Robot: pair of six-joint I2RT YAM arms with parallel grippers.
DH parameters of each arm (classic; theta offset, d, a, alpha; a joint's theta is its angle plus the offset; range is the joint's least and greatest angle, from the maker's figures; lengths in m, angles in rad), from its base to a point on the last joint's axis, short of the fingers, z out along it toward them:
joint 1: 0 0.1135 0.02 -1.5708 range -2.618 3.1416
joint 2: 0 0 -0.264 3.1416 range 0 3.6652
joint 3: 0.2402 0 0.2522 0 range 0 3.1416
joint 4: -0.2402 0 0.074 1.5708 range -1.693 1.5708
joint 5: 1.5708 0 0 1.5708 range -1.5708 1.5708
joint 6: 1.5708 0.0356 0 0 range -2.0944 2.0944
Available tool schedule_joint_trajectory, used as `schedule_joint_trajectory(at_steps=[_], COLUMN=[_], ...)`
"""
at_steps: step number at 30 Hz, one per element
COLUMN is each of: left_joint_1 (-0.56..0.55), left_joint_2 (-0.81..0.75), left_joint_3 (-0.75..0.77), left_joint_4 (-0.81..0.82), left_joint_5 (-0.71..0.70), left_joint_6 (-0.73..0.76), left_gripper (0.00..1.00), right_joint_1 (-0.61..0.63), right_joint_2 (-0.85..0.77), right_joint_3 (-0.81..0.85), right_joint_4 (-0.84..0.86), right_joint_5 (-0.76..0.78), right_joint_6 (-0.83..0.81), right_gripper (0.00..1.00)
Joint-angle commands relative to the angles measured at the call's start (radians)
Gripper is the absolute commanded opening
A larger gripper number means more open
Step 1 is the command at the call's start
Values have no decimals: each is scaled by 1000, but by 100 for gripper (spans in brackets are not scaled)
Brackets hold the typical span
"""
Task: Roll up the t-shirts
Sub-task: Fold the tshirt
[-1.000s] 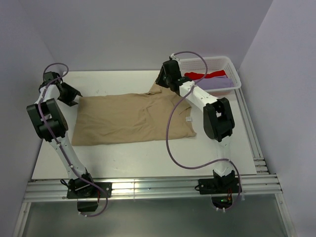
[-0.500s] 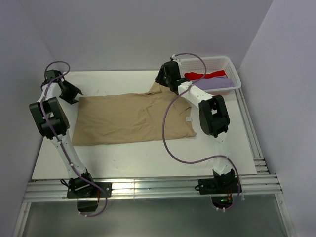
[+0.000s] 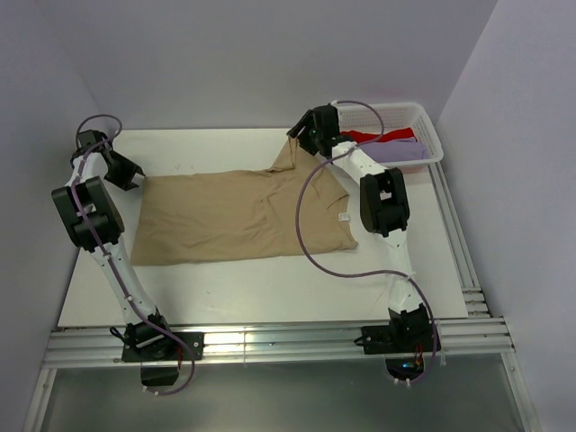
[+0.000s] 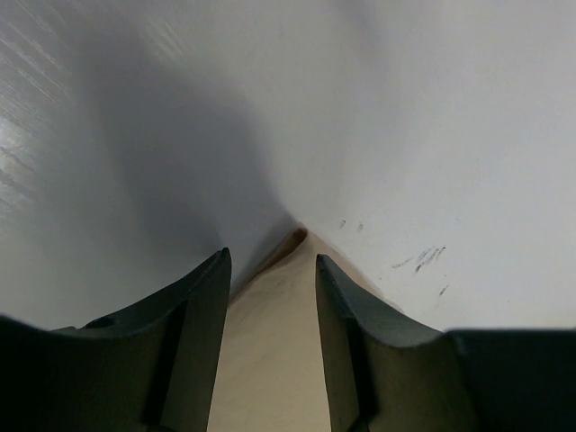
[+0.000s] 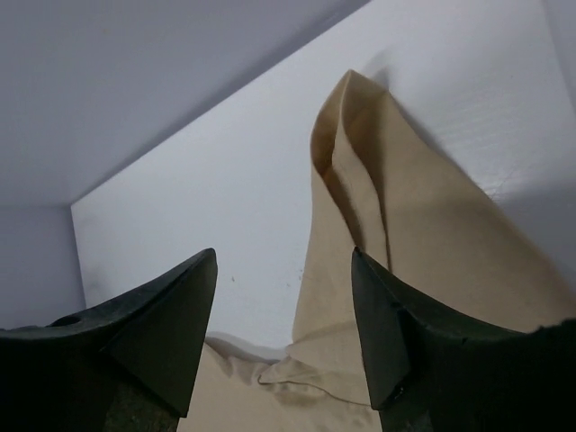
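Nothing readable in any of my views. The only candidate is a small white neck label (image 3: pixel 343 217) on the tan t-shirt (image 3: pixel 234 216), at the shirt's right end by the neck opening. From the overhead camera it is just a white speck and I can make out no letters or numbers. In my left wrist view there are a few dark scuffs (image 4: pixel 427 257) on the table (image 4: pixel 468 135), just past the shirt's corner. They are marks, not characters. My right wrist view shows plain tan fabric only.
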Motion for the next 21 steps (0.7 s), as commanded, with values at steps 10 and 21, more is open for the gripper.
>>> schedule_joint_trajectory(at_steps=[10,21], left_joint_1=[-9,-23], left_joint_2=[49,74], left_joint_3=[29,51], left_joint_4=[21,15], left_joint_5=[-17,-28], left_joint_6=[30,33], left_gripper=[41,41], right_joint_1=[-5,26], right_joint_2=[38,47], right_joint_3=[82,108], right_joint_4=[-37,-63], right_joint_5=[55,127], right_joint_6=[54,23], right_gripper=[69,69])
